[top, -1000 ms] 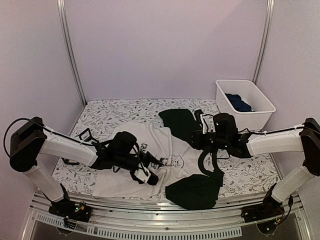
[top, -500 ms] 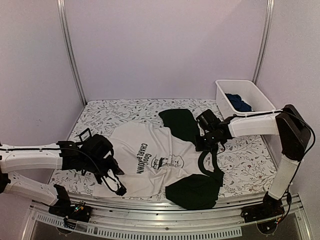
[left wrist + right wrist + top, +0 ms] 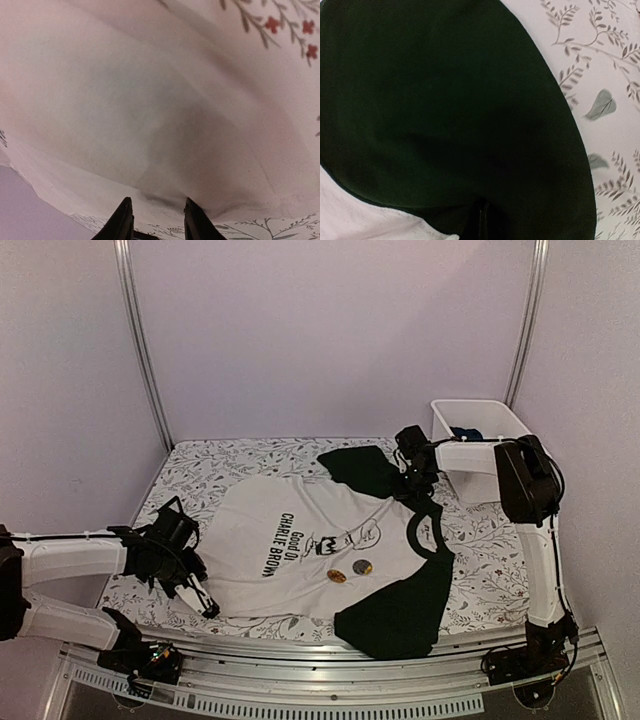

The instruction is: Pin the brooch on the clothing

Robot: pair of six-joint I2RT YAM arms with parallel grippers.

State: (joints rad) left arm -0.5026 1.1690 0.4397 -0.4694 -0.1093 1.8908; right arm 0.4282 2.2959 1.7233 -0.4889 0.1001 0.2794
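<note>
The white T-shirt (image 3: 300, 540) with dark sleeves and the Charlie Brown print lies spread on the floral cloth. Two round brooches, one gold (image 3: 337, 576) and one silver (image 3: 362, 567), rest on it below the print. My left gripper (image 3: 200, 602) is at the shirt's near-left hem. In the left wrist view (image 3: 157, 220) its fingers stand apart with the white hem (image 3: 150, 150) running across the gap. My right gripper (image 3: 410, 480) is at the far dark sleeve. In the right wrist view (image 3: 480, 222) its fingers are pressed together in the dark fabric (image 3: 445, 100).
A white bin (image 3: 478, 403) stands at the back right with a dark blue garment (image 3: 470, 433) inside, close to my right arm. Metal posts (image 3: 140, 340) rise at the back corners. The metal rail (image 3: 320, 680) runs along the near edge.
The shirt has been pulled out flat and turned, and the two brooches now show. My right gripper moved back toward the bin with the sleeve. My left gripper moved left to the hem.
</note>
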